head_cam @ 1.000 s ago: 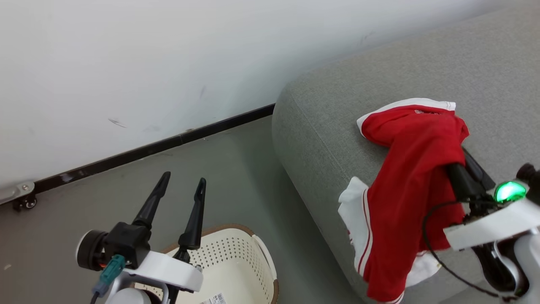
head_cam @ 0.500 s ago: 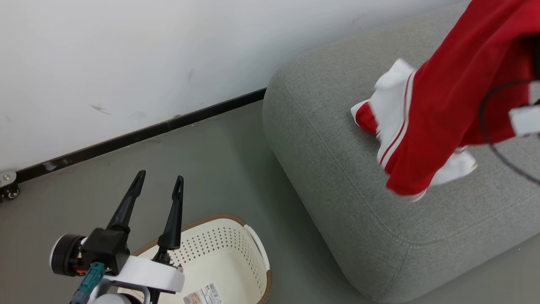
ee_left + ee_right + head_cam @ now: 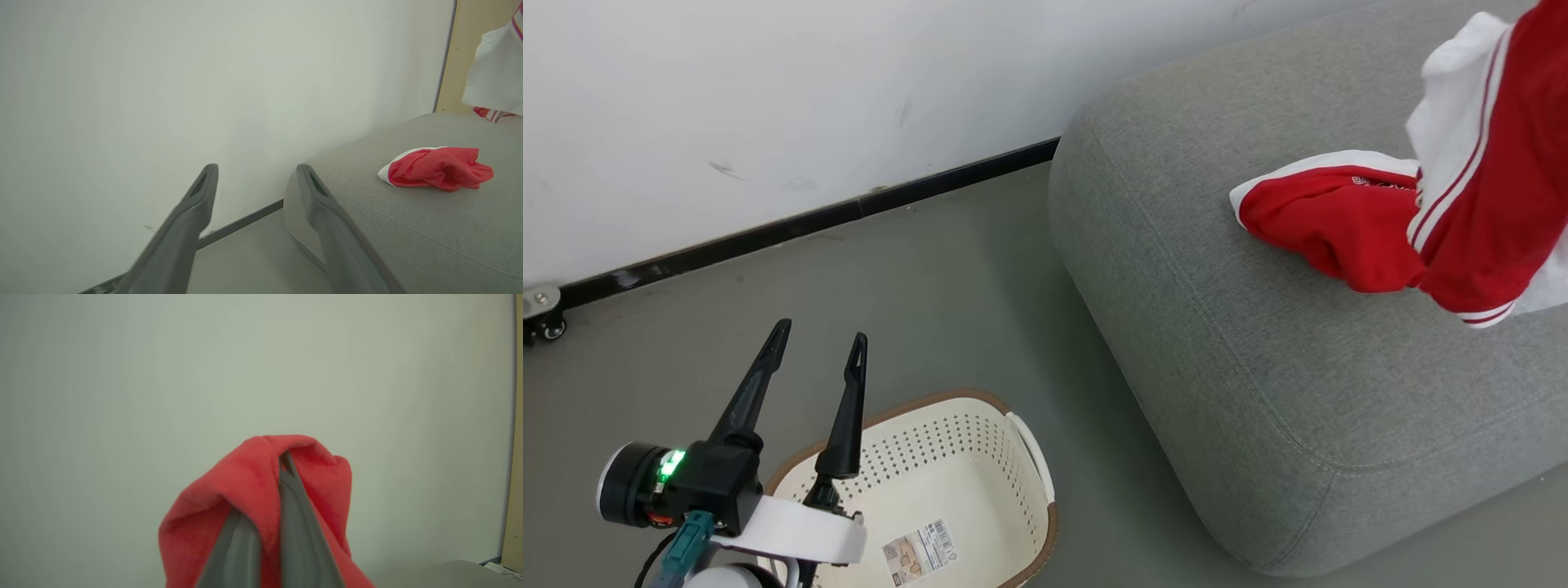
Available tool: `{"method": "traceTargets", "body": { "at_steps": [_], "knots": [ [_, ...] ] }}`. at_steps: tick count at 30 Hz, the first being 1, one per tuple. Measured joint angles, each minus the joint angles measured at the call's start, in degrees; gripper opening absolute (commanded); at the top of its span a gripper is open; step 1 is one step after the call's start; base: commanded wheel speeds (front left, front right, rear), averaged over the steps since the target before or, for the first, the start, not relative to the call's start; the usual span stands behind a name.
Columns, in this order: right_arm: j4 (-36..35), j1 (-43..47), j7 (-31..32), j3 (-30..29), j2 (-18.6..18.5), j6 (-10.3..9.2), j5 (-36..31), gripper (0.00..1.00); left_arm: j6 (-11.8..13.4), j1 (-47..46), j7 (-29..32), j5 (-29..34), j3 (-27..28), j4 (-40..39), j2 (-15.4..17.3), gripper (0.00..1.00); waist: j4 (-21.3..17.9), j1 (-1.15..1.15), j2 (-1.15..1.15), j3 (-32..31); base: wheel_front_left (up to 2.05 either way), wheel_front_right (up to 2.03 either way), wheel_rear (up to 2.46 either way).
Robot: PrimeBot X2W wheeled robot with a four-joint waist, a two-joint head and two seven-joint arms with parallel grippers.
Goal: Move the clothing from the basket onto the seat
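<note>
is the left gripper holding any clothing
No, the left gripper stands open with nothing caught in it.

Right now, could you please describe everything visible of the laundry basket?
The basket is cream-white perforated plastic, a rounded rectangle with a brown woven-look rim and a white side handle. It stands upright on the grey floor, apart from the seat. The visible inside is bare but for a barcoded paper label on the bottom. The open left hand and its arm cover the near-left corner.
</note>
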Motion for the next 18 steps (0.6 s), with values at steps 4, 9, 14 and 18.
{"method": "traceTargets", "body": {
  "at_steps": [4, 9, 14, 18],
  "knots": [
    [3.6, -1.3, 0.8, -2.0, -0.8, 0.0, -1.6, 0.0, 0.0, 0.0, 0.0, 0.2, -0.1, -0.1, 0.4, 1.0, 0.6, 0.0, 0.0, 0.5, 0.0, 0.0, 0.0],
    [8.9, -3.1, 1.4, -3.9, -1.7, 0.0, -4.9, 0.0, -0.5, 0.0, 0.0, 0.5, -0.5, -0.5, 0.7, 1.0, 1.9, 0.0, 0.0, 1.0, 0.0, 0.0, 0.0],
    [13.4, -3.8, 1.9, -5.3, -4.1, 0.0, -10.1, 0.0, -0.6, 0.0, 0.0, 0.6, -0.7, -0.4, 1.1, 1.0, 3.3, 0.0, 0.0, 1.3, 0.0, 0.0, 0.0],
    [15.5, -5.9, 1.4, -7.9, -5.2, 0.0, -12.1, 0.0, -0.6, 0.0, 0.0, 0.7, -0.8, -0.5, 1.3, 1.0, 4.6, 0.0, 0.0, 1.4, 0.0, 0.0, 0.0]
  ]
}}
